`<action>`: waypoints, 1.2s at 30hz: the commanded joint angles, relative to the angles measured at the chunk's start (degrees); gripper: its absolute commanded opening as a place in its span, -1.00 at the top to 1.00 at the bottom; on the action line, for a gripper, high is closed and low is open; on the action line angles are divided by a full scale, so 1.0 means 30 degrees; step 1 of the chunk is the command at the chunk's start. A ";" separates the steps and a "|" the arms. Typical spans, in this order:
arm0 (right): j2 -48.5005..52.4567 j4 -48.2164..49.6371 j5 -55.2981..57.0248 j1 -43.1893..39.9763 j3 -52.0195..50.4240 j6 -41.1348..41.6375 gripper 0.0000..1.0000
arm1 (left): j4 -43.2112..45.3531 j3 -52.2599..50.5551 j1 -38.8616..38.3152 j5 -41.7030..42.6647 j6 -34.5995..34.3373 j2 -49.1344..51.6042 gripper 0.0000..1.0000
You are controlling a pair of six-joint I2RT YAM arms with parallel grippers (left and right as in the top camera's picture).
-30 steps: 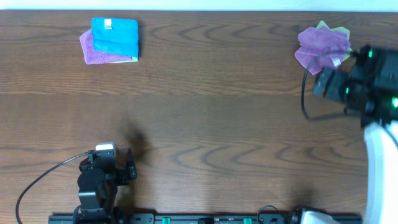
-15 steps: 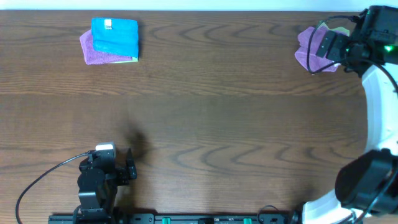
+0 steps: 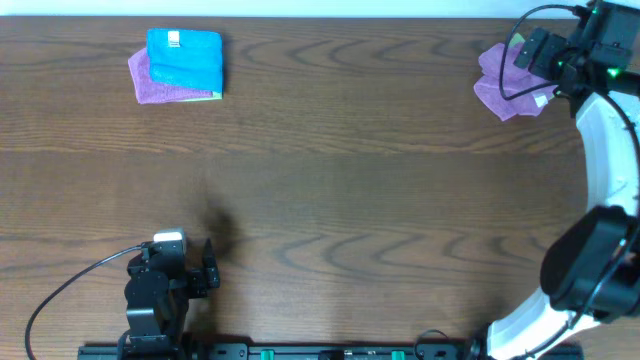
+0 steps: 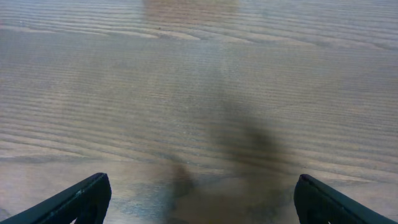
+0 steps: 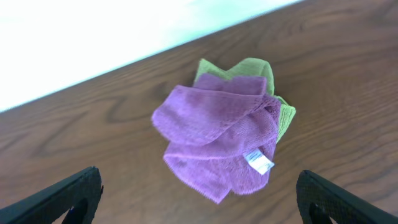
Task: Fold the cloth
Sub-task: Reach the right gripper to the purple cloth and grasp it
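Observation:
The cloth (image 3: 503, 84) is a lilac-purple microfibre piece, crumpled in a heap at the far right of the table. In the right wrist view the cloth (image 5: 217, 134) shows a small white tag (image 5: 259, 160) and lies on top of a lime-green cloth (image 5: 250, 68). My right gripper (image 3: 530, 52) hangs above the heap's far right side, open, touching nothing. Seen from its wrist, the right gripper (image 5: 199, 190) has its fingers spread wide on either side of the heap's near tip. My left gripper (image 3: 207, 272) rests open at the near left; the left gripper (image 4: 202, 190) looks onto bare wood.
A bright blue folded cloth (image 3: 184, 57) lies on another purple cloth (image 3: 146, 82) at the far left, with a green edge showing beneath. The table's far edge (image 5: 124, 62) runs just behind the crumpled heap. A black cable (image 3: 60, 290) trails from the left arm.
The right arm has swung from the near side of the cloth heap towards the far edge, carrying its open gripper over the heap. The left arm has not moved.

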 commanded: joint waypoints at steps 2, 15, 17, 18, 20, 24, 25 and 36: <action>0.1821 0.1035 -0.0823 -0.0947 0.0335 0.1647 -0.99 | -0.0058 -0.0109 -0.0051 -0.0124 0.0131 -0.0131 -0.91; 0.5158 0.3395 -0.1785 -0.1158 0.0335 0.3701 -0.96 | -0.0058 -0.0109 -0.0051 -0.0124 0.0131 -0.0131 -0.90; 0.5457 0.3716 -0.1923 -0.1144 0.0335 0.3774 -0.95 | -0.0058 -0.0109 -0.0051 -0.0124 0.0131 -0.0131 -0.91; 0.5566 0.3832 -0.1996 -0.1144 0.0335 0.3825 -0.95 | -0.0058 -0.0109 -0.0051 -0.0124 0.0131 -0.0131 -0.91; 0.5960 0.4175 -0.2127 -0.1144 0.0335 0.4051 -0.93 | -0.0058 -0.0109 -0.0051 -0.0124 0.0131 -0.0131 -0.91; 0.6441 0.5020 -0.2280 -0.1144 0.0335 0.4350 -0.87 | -0.0058 -0.0109 -0.0051 -0.0124 0.0131 -0.0131 -0.91; 0.6594 0.5231 -0.2288 -0.1144 0.0335 0.4393 -0.87 | -0.0058 -0.0109 -0.0051 -0.0124 0.0131 -0.0131 -0.91; 0.7788 0.6506 -0.3082 -0.1137 0.0342 0.4750 0.21 | -0.0058 -0.0109 -0.0051 -0.0124 0.0131 -0.0131 -0.90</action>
